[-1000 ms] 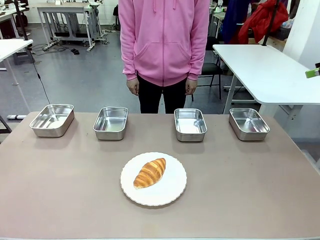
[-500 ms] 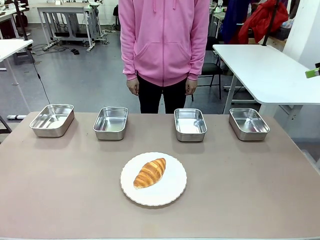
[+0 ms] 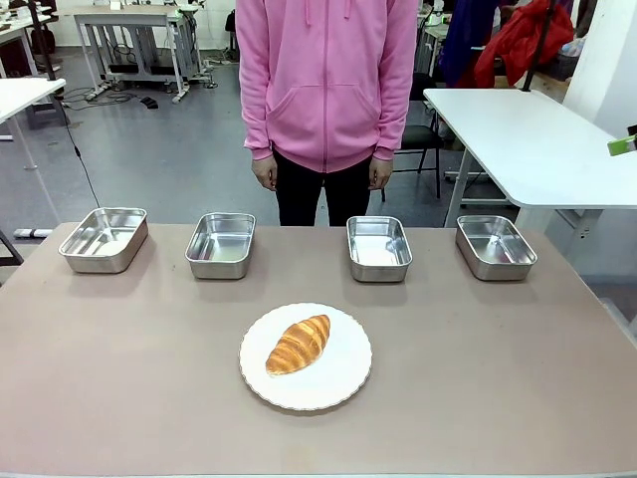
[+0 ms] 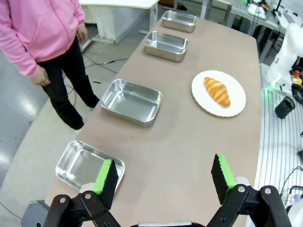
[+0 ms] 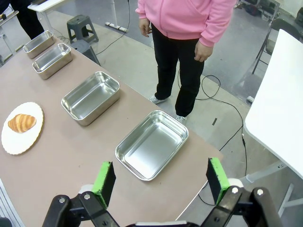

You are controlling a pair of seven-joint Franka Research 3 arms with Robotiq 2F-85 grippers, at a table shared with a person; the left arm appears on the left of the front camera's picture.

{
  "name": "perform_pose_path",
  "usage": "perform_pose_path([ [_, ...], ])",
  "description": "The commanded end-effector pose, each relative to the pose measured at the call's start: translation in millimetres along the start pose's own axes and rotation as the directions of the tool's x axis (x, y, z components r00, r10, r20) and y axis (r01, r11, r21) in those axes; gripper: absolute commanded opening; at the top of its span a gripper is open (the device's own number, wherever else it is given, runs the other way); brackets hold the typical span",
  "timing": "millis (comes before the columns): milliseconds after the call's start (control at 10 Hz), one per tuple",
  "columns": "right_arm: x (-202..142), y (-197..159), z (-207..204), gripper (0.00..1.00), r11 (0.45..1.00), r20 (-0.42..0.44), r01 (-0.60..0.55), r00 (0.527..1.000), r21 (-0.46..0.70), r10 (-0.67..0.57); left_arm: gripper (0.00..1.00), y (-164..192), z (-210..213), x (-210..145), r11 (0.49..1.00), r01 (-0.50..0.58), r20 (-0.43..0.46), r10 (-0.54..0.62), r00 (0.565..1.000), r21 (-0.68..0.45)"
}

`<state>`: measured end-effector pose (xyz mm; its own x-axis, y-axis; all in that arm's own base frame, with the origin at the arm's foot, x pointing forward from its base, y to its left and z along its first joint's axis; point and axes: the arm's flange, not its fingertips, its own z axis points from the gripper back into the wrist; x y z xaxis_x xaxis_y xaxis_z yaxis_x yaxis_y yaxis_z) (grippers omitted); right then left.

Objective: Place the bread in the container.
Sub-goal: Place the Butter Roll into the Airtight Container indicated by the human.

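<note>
Lying on plate (image 3: 343,386), lower centre of front view: bread (image 3: 299,344). Four trays (image 3: 221,244) in row above it. Left gripper (image 4: 163,171), right gripper (image 5: 160,171): both spread wide, holding nothing.

Grey glossy floor (image 3: 169,149), black cable (image 3: 83,164) trailing across it. White table (image 3: 537,139) at right, black chair (image 3: 418,139) behind it; second white table (image 3: 20,95) at left. Metal-framed workbench (image 3: 129,20) far back, red cloth (image 3: 523,40) hanging top right. Even, bright light.
</note>
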<state>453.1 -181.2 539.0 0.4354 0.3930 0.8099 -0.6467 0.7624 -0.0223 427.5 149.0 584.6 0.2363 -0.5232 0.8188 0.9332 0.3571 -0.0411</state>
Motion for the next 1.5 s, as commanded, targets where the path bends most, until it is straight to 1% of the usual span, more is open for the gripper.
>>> perform_pose_path([
  [0,1.9,-1.2,-0.9,1.00,1.000,0.027,0.001,1.000,0.003,-0.001,1.00,-1.2,1.3,-0.1,1.000,0.012,0.004,-0.012,1.000,-0.005],
  [1400,1.9,-1.2,-0.9,1.00,1.000,0.027,0.001,1.000,0.003,-0.001,1.00,-1.2,1.3,-0.1,1.000,0.012,0.004,-0.012,1.000,-0.005],
])
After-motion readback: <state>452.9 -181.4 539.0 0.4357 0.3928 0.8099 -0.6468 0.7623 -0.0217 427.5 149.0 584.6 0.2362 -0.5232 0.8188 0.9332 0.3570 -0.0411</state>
